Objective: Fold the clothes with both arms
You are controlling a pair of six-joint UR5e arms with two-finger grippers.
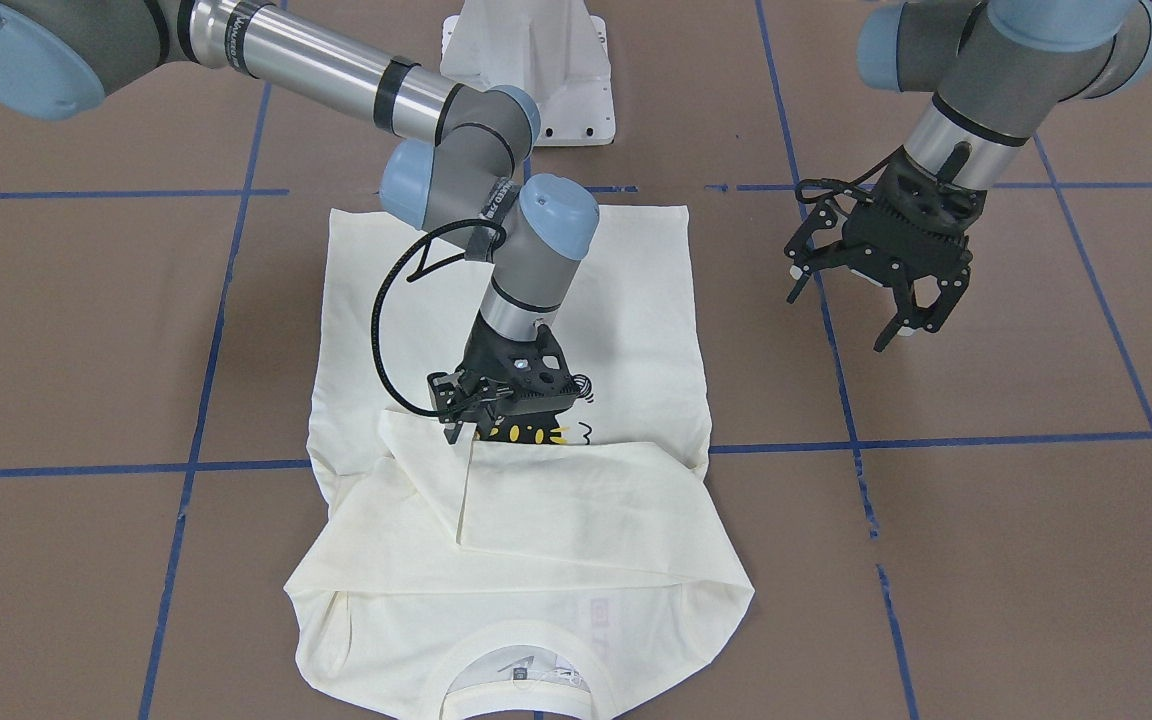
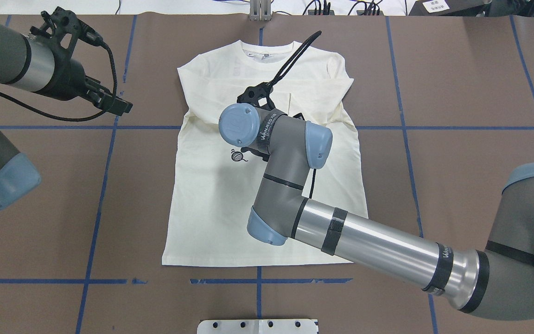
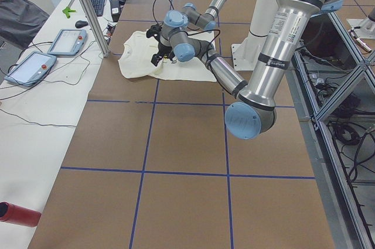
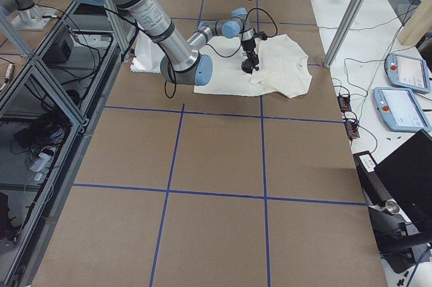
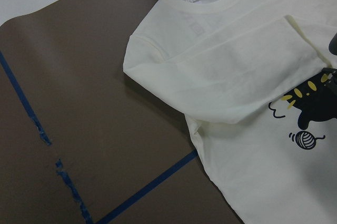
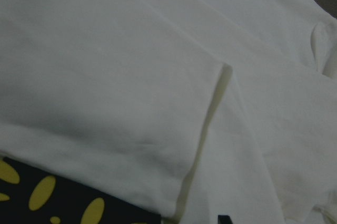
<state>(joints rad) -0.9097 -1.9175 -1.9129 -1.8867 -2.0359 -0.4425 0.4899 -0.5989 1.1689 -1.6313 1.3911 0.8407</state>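
The cream long-sleeved T-shirt lies flat on the brown table, print side up, collar away from the robot. Both sleeves are folded across the chest, and one cuff edge overlaps the other sleeve. The black cat graphic peeks out just below them. My right gripper is down at the sleeve cuffs in the shirt's middle; it looks open, with no cloth lifted. My left gripper hangs open above bare table beside the shirt, holding nothing. The left wrist view shows the folded sleeve and shoulder.
The white pedestal base stands at the robot's side of the table, just behind the shirt's hem. Blue tape lines mark a grid on the table. Control tablets and cables lie on the white bench past the collar.
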